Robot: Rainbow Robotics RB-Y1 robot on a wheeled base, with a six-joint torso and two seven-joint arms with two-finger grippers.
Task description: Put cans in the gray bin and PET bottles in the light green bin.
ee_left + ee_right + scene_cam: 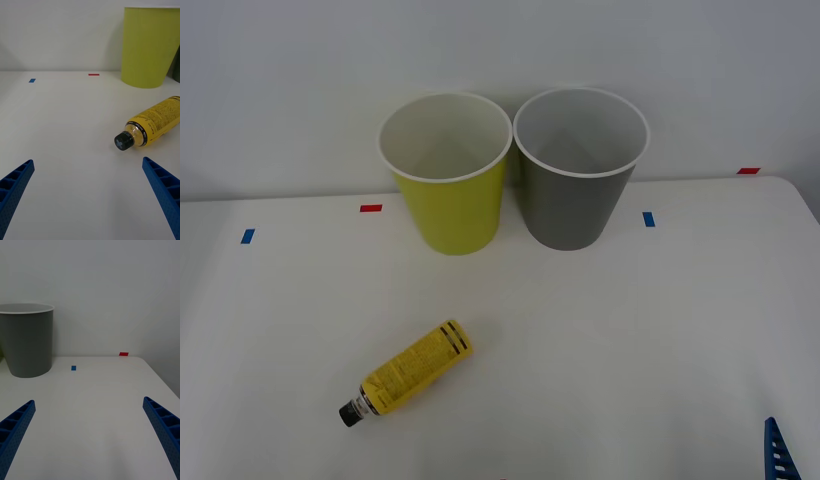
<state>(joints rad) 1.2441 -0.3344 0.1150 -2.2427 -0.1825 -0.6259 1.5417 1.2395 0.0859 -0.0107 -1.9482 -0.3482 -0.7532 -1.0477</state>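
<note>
The light green bin [446,175] and the gray bin [580,170] stand upright side by side at the far middle of the white desk [630,340], the green one on the left, their rims nearly touching. Both look empty inside. The PET bottle [412,369] lies on its side on the near left part of the desk, well apart from the bins, its dark cap pointing toward the near left and its base toward the bins. Small red tape marks [370,208] and blue tape marks [648,218] sit on the desk around the bins.

The left claw [88,198] hovers low over the desk near the bottle's cap, fingers spread wide and released. The right claw [88,438] hangs over the bare desk on the right, near side of the gray bin, likewise released and grasping nothing.
</note>
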